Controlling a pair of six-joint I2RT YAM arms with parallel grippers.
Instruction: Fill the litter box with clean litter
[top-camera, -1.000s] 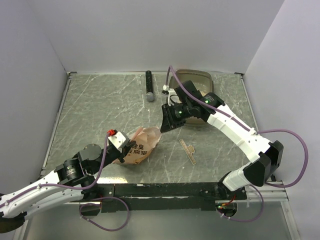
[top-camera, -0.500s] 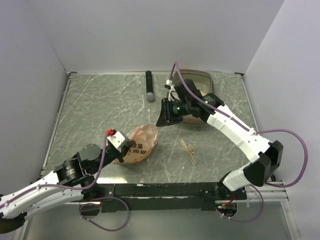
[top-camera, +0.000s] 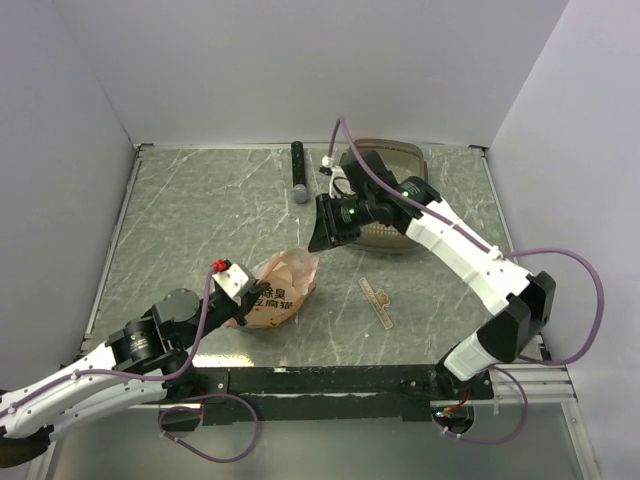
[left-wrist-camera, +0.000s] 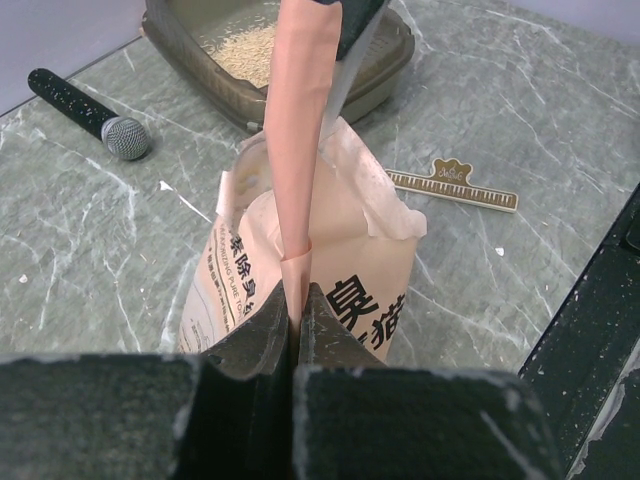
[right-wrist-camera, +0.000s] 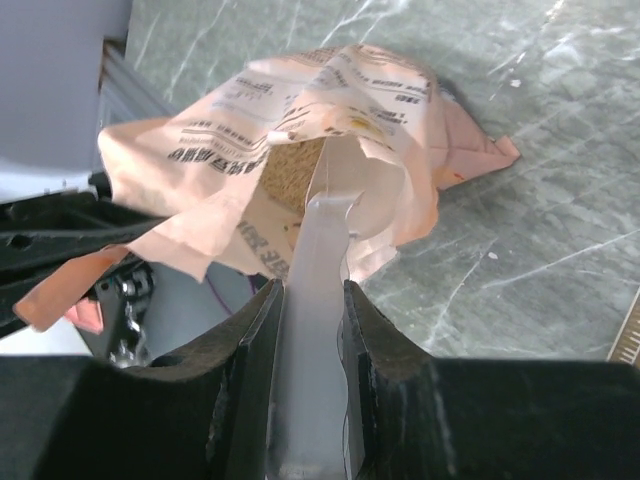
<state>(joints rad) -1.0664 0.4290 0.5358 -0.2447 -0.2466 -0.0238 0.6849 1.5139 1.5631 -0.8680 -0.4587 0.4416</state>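
Pinching the pouch (left-wrist-camera: 335, 290) by its torn top flap, the left gripper (left-wrist-camera: 297, 306) is fully closed. The right gripper (right-wrist-camera: 310, 300) clamps a translucent scoop (right-wrist-camera: 325, 230), its tip at the pouch mouth. Ahead of the left gripper, beyond the pouch, the litter box (left-wrist-camera: 185, 45) contains some clean litter (left-wrist-camera: 245, 55)

pouch (top-camera: 283, 290): orange-pink, black Chinese print. litter box (left-wrist-camera: 200, 85): translucent smoky grey-brown. clean litter (left-wrist-camera: 245, 55): pale beige, grainy. surface (top-camera: 200, 220): grey-green marble pattern, white veins. microphone (top-camera: 298, 170): speckled black body, grey mesh head. ruler (top-camera: 376, 301): tan, dark tick marks. scoop (right-wrist-camera: 320, 300): frosted clear.
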